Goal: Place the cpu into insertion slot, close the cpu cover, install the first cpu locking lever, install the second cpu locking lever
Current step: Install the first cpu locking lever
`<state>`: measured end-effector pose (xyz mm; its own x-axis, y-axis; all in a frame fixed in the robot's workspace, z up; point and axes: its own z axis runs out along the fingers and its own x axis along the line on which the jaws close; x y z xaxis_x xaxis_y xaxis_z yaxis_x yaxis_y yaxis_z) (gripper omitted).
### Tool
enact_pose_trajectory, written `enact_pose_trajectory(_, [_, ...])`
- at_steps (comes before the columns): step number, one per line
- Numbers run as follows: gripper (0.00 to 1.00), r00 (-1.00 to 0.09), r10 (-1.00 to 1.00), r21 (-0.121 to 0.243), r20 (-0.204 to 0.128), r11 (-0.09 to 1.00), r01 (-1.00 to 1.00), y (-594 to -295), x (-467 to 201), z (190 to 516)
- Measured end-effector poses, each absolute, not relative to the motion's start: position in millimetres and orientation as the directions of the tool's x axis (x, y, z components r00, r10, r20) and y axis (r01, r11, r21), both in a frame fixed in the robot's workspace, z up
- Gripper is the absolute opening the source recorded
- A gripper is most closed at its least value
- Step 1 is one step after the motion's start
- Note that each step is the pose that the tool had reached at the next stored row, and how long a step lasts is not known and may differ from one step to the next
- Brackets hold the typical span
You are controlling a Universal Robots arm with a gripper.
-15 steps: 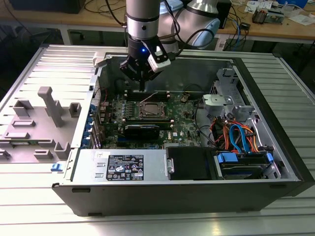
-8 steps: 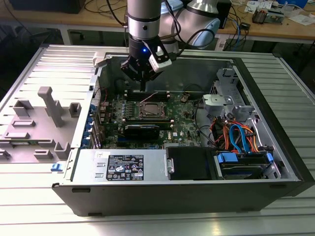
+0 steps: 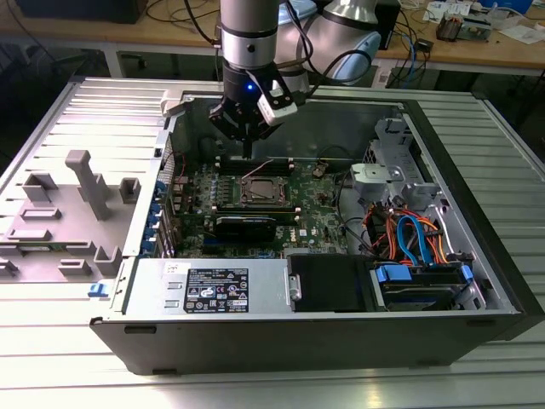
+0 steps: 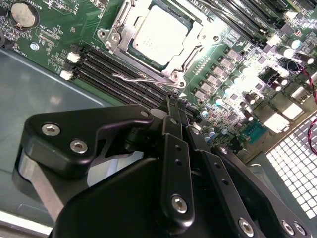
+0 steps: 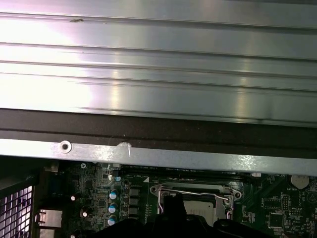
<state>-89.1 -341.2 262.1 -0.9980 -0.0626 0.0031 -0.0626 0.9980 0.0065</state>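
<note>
Exterior view: the open computer case (image 3: 341,332) lies on its side on a ribbed metal table (image 3: 272,388), and my gripper (image 3: 247,152) hangs inside it over the green motherboard (image 3: 319,213), just behind the socket (image 3: 260,189). The case also holds a black expansion card (image 3: 245,226) in front of the socket and a bundle of orange and blue cables (image 3: 409,234) towards the exterior view's right. Outside the case, on the exterior view's left, grey plastic fixtures (image 3: 85,183) stand on the table.

In the second wrist view the cpu (image 4: 161,32) sits flat in the socket, its dull silver top showing through the window of the cover (image 4: 120,37), which lies down around it. A thin wire lever (image 4: 136,78) stands raised from the socket's corner, its free end out over the dark memory slots (image 4: 106,69). My gripper (image 4: 176,103) is pinched together with nothing in it, the tips close to that lever but apart from it. A coin battery (image 4: 24,15) sits on the board well away from the socket.
</note>
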Motion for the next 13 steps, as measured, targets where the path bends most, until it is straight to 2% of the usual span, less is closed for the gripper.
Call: enact_pose_trajectory(13, [0.11,-0.998,-0.069,0.005,-0.007,0.998,-0.069,-340.5,-77.6,247.0])
